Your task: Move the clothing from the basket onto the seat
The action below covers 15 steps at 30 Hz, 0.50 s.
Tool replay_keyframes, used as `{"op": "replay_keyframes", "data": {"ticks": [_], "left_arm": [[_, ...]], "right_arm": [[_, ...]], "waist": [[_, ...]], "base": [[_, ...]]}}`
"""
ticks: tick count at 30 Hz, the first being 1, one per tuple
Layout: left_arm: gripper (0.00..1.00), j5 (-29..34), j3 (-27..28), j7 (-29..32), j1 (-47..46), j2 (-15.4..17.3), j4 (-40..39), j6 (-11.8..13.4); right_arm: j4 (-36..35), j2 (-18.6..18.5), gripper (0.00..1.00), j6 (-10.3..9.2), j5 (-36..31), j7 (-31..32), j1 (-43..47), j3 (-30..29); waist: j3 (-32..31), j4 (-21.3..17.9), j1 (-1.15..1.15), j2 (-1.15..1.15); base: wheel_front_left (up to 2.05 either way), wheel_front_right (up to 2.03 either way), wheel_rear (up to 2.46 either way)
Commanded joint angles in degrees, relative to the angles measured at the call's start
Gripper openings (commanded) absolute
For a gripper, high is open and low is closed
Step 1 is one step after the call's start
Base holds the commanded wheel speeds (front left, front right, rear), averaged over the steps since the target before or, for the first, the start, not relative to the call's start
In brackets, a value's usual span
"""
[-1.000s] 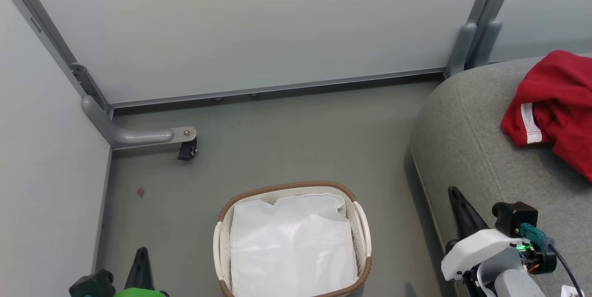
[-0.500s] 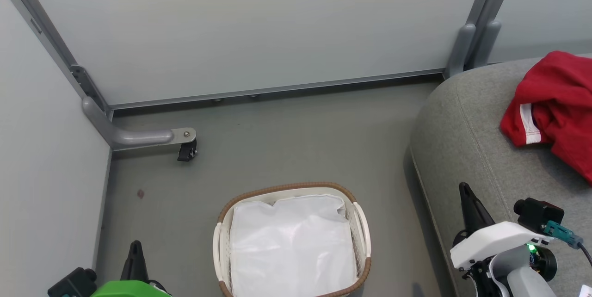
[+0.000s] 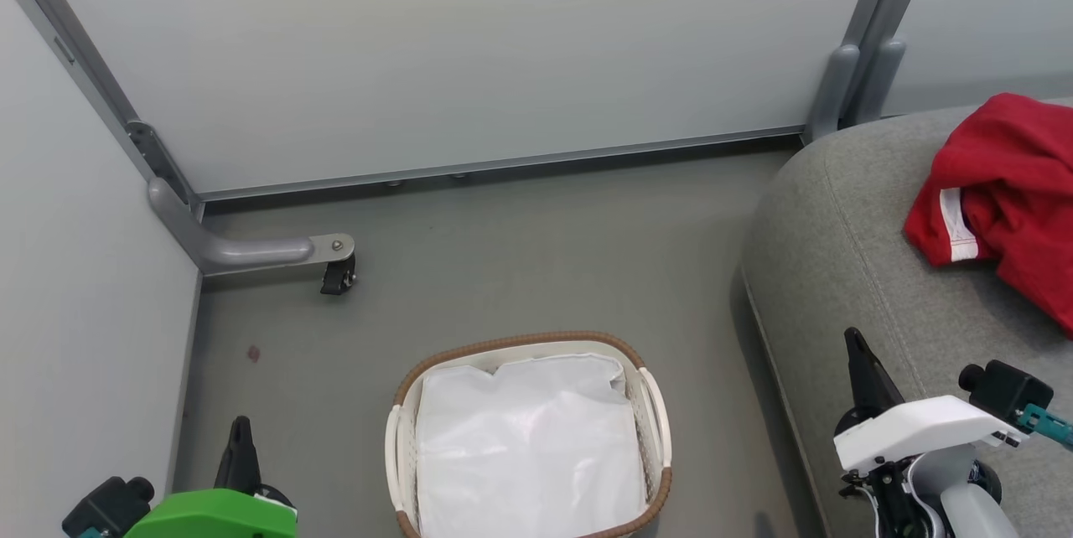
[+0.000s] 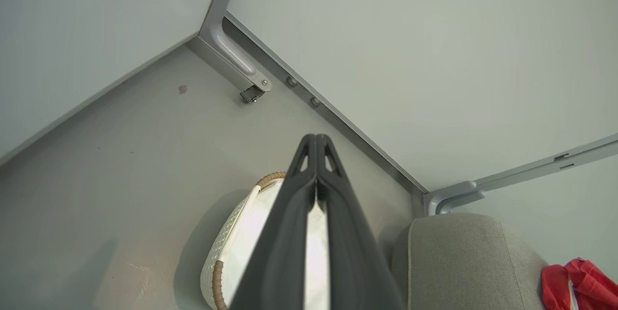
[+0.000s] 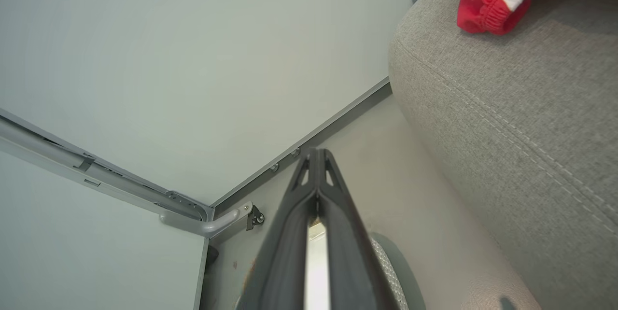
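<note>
The clothing (image 3: 1006, 194) lies in a crumpled red heap on the seat (image 3: 847, 270), toward its far right part, with a white stripe showing along its left edge. Whether the heap is one garment or two cannot be told. The seat's rounded grey corner stands to the right of the basket (image 3: 528, 342), apart from it. The basket sits on the floor (image 3: 520, 253) with a white liner (image 3: 528, 446) crumpled inside. The right gripper (image 3: 859, 354) hangs over the seat's near edge, well short of the clothing, fingers pressed together and holding nothing. The left gripper (image 3: 241, 442) hangs over the floor left of the basket, also pressed together and empty. Pale panels (image 3: 461, 43) wall in the floor, and a caster (image 3: 339, 275) stands at the far left corner.
</note>
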Motion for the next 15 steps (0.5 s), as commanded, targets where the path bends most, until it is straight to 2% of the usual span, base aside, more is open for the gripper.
{"op": "replay_keyframes", "data": {"ticks": [1,15], "left_arm": [[0.00,-1.9,0.3,0.4,-1.6,0.3,-1.2,-0.2],[0.00,-11.1,0.9,3.0,-2.4,0.4,-3.2,-0.4]], "right_arm": [[-1.1,-0.4,0.00,-0.02,2.1,0.4,-0.2,-0.4],[-2.5,-0.4,0.00,-0.03,12.6,3.1,0.3,-1.3]], "waist": [[0.0,0.0,0.00,0.00],[-0.2,-0.1,0.00,0.00]], "base": [[0.00,0.00,0.00],[0.00,0.00,0.00]]}}
